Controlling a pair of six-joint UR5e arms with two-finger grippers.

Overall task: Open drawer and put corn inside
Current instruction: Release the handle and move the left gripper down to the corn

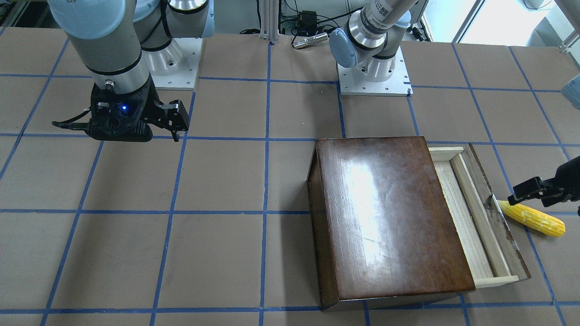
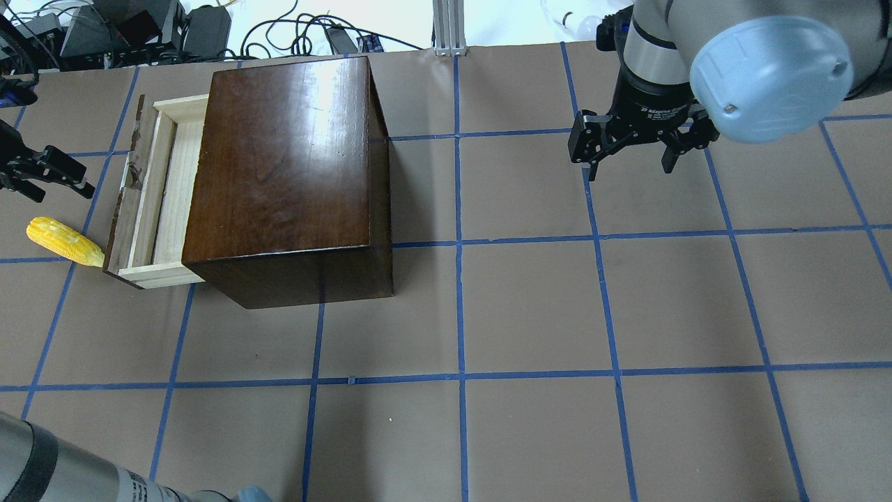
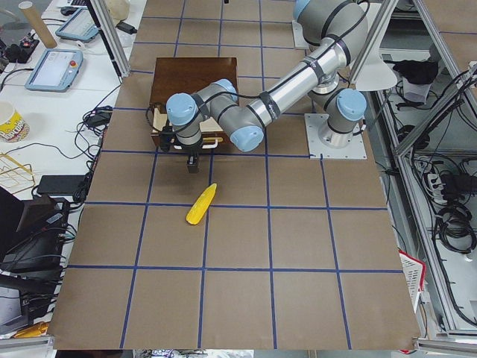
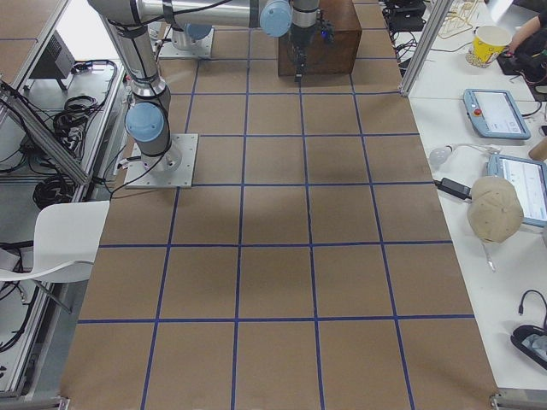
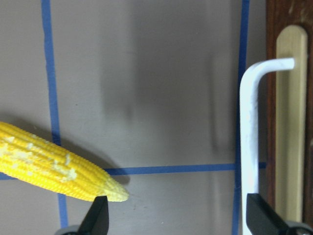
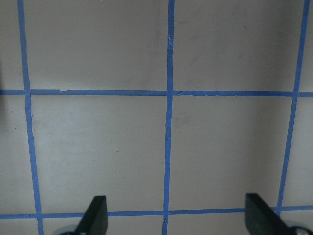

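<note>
Two sets of jaws are gaping empty: left gripper (image 5: 178, 218) is hovering near corn (image 2: 65, 241) lying just beside the pulled-out drawer (image 2: 171, 195); right gripper (image 2: 631, 171) well apart.

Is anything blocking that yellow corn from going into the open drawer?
Only the front panel of the drawer: the corn lies on the table just outside it. Nothing else visible intervenes.
</note>
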